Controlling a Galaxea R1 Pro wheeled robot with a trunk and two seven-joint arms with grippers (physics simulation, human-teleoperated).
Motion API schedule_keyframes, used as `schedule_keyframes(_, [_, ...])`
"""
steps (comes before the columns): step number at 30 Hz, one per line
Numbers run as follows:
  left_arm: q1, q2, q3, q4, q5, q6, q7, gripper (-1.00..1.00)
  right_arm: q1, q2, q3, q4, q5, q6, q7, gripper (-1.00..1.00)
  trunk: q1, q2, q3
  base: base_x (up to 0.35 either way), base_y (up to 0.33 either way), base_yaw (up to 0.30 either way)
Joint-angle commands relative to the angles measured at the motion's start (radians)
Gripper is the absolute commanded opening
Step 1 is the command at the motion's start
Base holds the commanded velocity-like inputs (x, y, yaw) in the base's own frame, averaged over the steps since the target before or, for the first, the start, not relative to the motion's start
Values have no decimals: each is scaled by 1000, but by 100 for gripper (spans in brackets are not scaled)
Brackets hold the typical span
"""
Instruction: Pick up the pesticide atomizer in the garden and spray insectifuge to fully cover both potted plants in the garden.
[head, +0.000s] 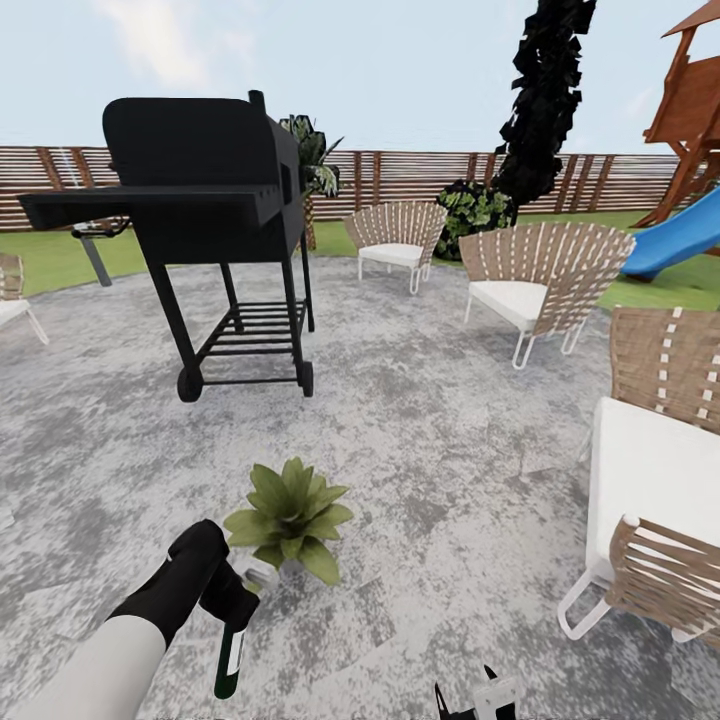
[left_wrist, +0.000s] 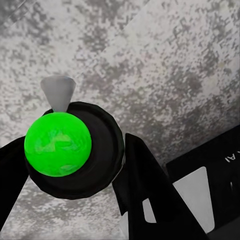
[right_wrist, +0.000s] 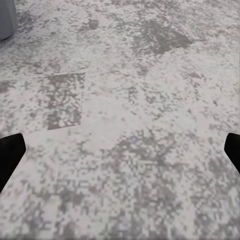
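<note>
One potted plant (head: 290, 515), a low rosette of broad green leaves, stands on the mottled-grey patio (head: 420, 420) just ahead of me; a second such plant is out of view. My left gripper (head: 235, 608) is shut on the pesticide atomizer (head: 230, 655), which hangs with its dark green body down and its white head (head: 262, 577) close to the plant's left side. In the left wrist view the atomizer (left_wrist: 57, 143) shows end-on between black fingers (left_wrist: 145, 185), its white nozzle (left_wrist: 59, 92) over the paving. My right gripper (head: 475, 700) is open, low over bare paving (right_wrist: 120, 150).
A black barbecue grill (head: 215, 200) stands ahead on the left. Woven chairs (head: 400, 235) (head: 540, 280) ring the patio's far side, and a lounger (head: 650, 480) sits close on the right. A slat fence (head: 420, 178), a blue slide (head: 680, 235) and lawn lie beyond.
</note>
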Motion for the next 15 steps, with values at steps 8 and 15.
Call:
schedule_keyframes(8, [-6, 4, -3, -12, -10, 5, -11, -100, -1, 0, 2, 1, 10, -1, -10, 100, 0, 0, -14, 0, 0, 0])
schedule_keyframes(15, [-102, 4, -4, 0, -85, 5, -78, -100, -1, 0, 2, 1, 10, -1, -10, 100, 0, 0, -22, 0, 0, 0])
